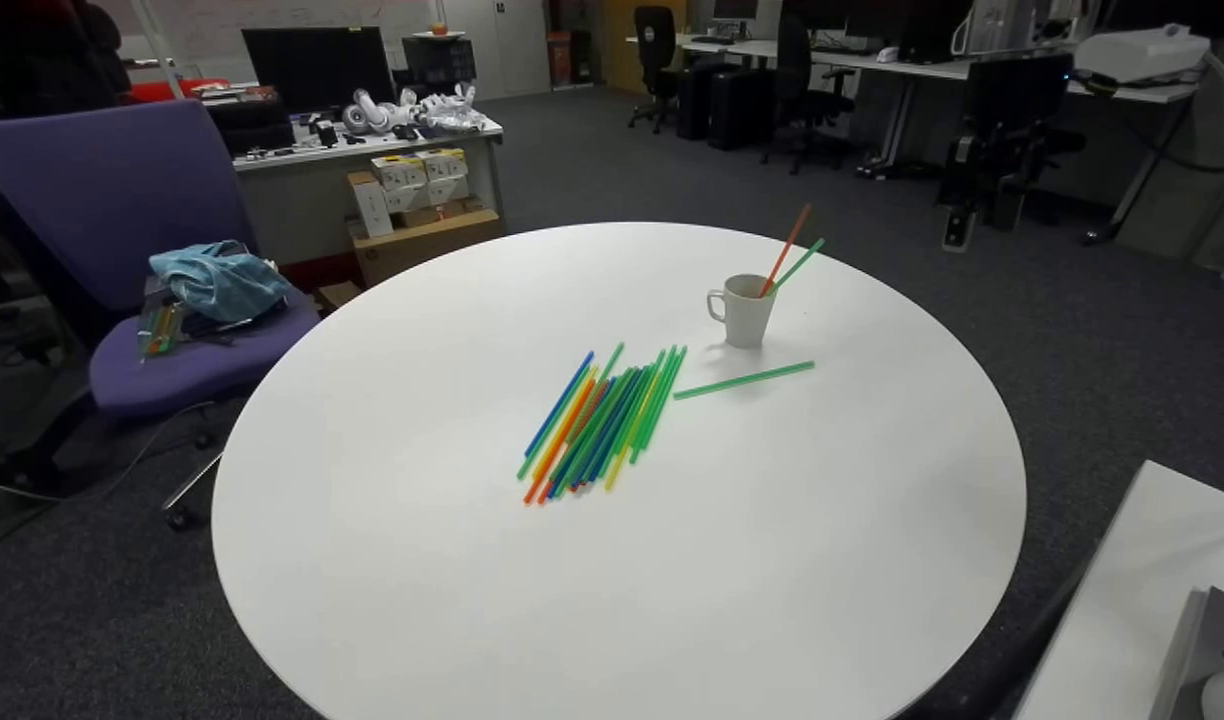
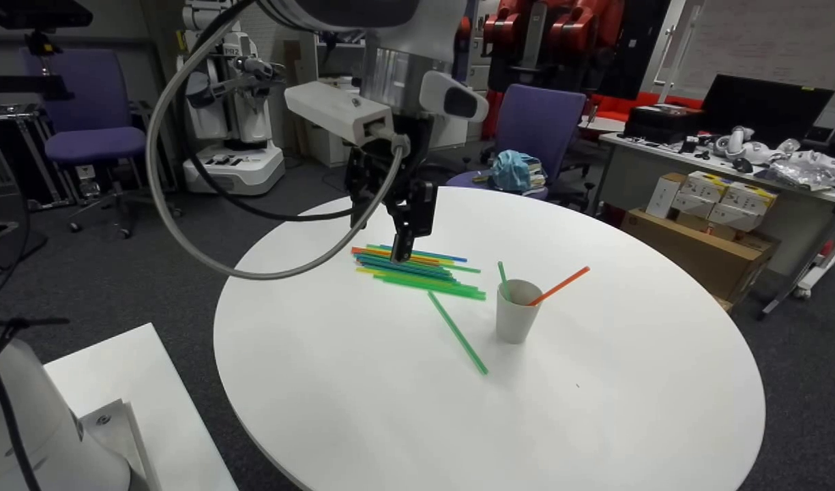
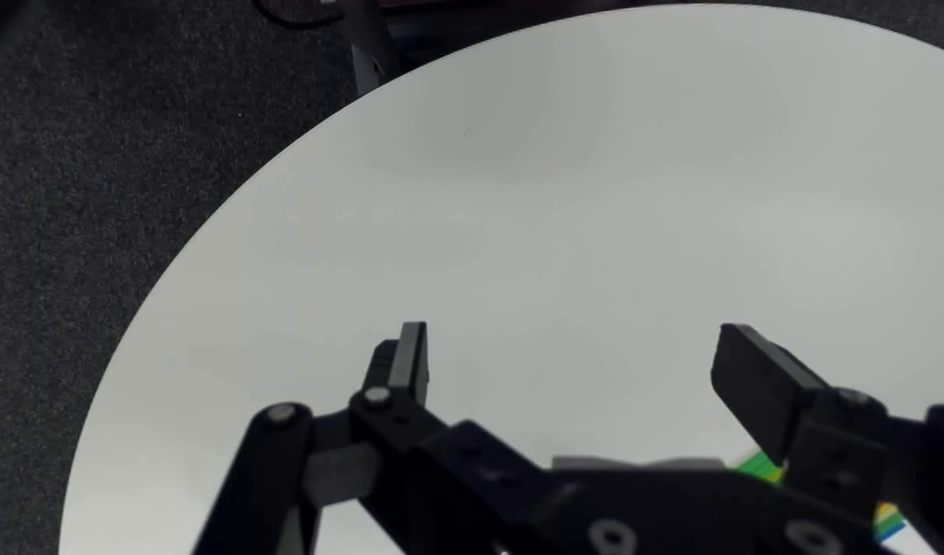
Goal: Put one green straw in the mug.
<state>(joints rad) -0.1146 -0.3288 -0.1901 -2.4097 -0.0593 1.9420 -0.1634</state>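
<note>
White, tapered, the mug (image 1: 745, 322) is shared by a green straw (image 1: 797, 267) and orange straw (image 1: 786, 250) — a loose straw (image 1: 744, 380) and multicoloured pile (image 1: 612, 420) are laid on the round table (image 1: 672, 590). Fingers of the gripper (image 3: 575, 344) are spread.

Soft light brightens the table (image 1: 822, 520), with faint shadows and a dim carpet (image 1: 592, 160).

- Mug (image 1: 748, 322): plain white; green straw (image 1: 798, 266) and orange-red straw (image 1: 787, 248) in it.
- Loose straw (image 1: 744, 380), near side of mug: bright green.
- Straw pile (image 1: 604, 424), left of mug: mostly green; some blue, yellow, orange.
- Table (image 1: 772, 570): plain white.
- Gripper (image 3: 572, 356): mostly black, some grey.
- Far-left chair (image 1: 112, 200): purple; blue cloth (image 1: 217, 285) on it.
</note>
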